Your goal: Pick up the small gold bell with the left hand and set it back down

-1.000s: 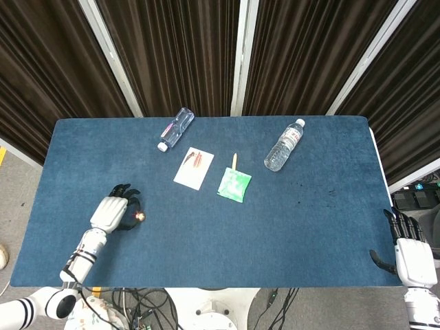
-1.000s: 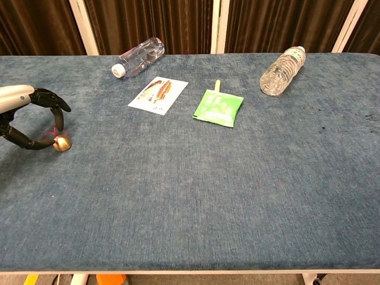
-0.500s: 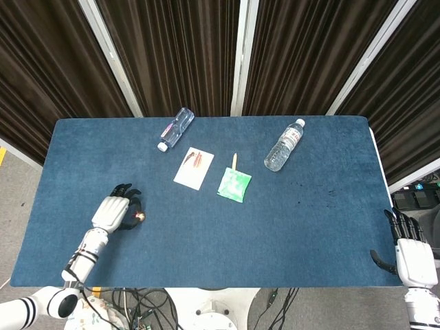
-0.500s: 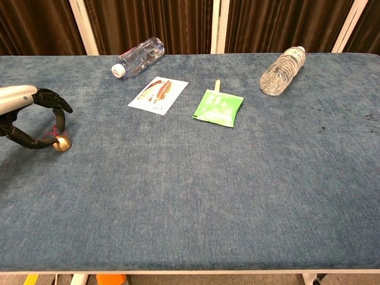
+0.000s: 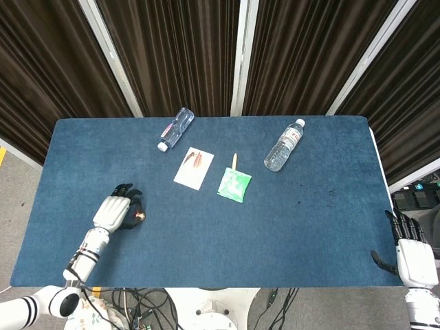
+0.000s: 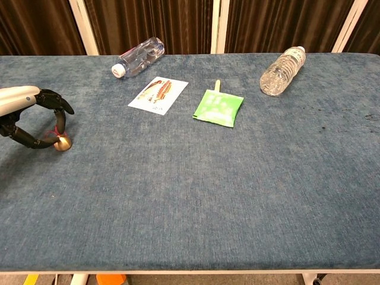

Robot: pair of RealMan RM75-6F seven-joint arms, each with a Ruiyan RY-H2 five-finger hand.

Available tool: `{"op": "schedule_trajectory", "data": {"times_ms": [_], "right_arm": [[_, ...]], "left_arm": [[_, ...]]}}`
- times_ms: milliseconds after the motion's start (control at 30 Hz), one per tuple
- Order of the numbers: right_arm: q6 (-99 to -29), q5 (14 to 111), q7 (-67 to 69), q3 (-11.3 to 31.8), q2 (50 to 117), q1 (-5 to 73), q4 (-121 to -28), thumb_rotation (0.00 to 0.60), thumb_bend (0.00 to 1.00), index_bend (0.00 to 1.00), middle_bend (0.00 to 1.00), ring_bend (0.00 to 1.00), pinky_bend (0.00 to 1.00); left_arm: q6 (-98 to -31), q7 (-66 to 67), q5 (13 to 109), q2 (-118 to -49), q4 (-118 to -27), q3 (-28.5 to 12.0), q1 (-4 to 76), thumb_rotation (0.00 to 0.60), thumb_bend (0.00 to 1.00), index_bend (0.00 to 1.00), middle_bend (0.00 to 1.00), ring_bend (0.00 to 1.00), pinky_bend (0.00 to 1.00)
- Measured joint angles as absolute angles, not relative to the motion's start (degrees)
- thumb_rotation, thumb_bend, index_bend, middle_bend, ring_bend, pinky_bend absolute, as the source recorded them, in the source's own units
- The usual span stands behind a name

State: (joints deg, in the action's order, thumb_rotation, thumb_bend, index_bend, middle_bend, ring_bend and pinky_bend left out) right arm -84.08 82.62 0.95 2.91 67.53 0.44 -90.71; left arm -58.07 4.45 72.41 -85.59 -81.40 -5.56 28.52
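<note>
The small gold bell (image 5: pixel 140 216) (image 6: pixel 62 142) sits low at the table's near left, with a red loop on top. My left hand (image 5: pixel 113 212) (image 6: pixel 28 116) curls around it from the left. A fingertip (image 6: pixel 60 118) meets the red loop from above and the thumb touches the bell's side, so the hand pinches it. Whether the bell rests on the cloth or hangs just above it I cannot tell. My right hand (image 5: pixel 411 249) hangs off the table's near right corner, fingers apart and holding nothing; the chest view does not show it.
On the blue cloth (image 5: pixel 206 247) lie a clear bottle (image 5: pixel 176 128) (image 6: pixel 138 56) at the back left, a white card (image 5: pixel 194 168) (image 6: pixel 158 94), a green packet (image 5: pixel 234 183) (image 6: pixel 219 107) and a second bottle (image 5: pixel 284 145) (image 6: pixel 282 70) at the back right.
The left hand and the bell have shifted only slightly; the bell now leans a little more. The right hand has not moved.
</note>
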Motion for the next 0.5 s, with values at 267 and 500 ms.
{"op": "schedule_trajectory", "data": {"times_ms": [267, 500], "right_arm": [[-84.04, 82.56, 0.91, 2.92, 67.56, 0.44, -90.68, 0.600, 0.16, 0.00, 0.00, 0.00, 0.00], [-84.02, 82.60, 0.95, 2.93, 67.61, 0.45, -90.60, 0.600, 0.16, 0.00, 0.00, 0.00, 0.00]], "left_arm": [[-57.83, 4.92, 71.74, -85.59, -81.48, -5.60, 28.67, 0.600, 0.38, 0.54, 0.22, 0.02, 0.03], [-57.94, 5.16, 71.56, -85.70, -81.52, -5.64, 28.76, 0.600, 0.38, 0.55, 0.22, 0.02, 0.03]]}}
